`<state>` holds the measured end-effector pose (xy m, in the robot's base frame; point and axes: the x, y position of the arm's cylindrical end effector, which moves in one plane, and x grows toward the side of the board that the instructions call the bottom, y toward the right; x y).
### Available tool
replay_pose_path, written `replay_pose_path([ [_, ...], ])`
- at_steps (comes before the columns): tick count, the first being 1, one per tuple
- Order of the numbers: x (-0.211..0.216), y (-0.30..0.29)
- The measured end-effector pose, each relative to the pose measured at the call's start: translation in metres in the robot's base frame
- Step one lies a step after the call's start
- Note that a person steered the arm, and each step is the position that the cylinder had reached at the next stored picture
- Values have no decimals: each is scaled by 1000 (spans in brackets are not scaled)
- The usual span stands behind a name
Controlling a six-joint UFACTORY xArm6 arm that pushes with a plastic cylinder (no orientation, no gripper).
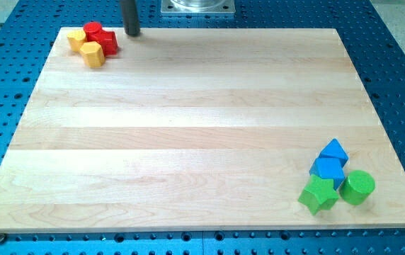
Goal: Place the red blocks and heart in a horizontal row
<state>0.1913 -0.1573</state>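
Observation:
Two red blocks sit at the board's top left corner: a red round block (93,31) and a red block (108,42) of unclear shape just right of it. A yellow block (76,39), possibly the heart, touches them on the left. Another yellow block (93,54) lies just below. All these blocks are bunched together. My tip (132,32) stands at the board's top edge, a short way right of the red blocks, not touching them.
At the bottom right are two blue blocks (334,151) (328,170), a green star-like block (318,195) and a green cylinder (358,187), bunched together. The wooden board (202,127) lies on a blue perforated table. The arm's metal base (197,7) is at the top.

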Motion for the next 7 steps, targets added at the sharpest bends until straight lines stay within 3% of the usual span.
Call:
replay_pose_path([
  [1,0,-52],
  [3,1,-85],
  [4,1,-146],
  [7,23,-62],
])
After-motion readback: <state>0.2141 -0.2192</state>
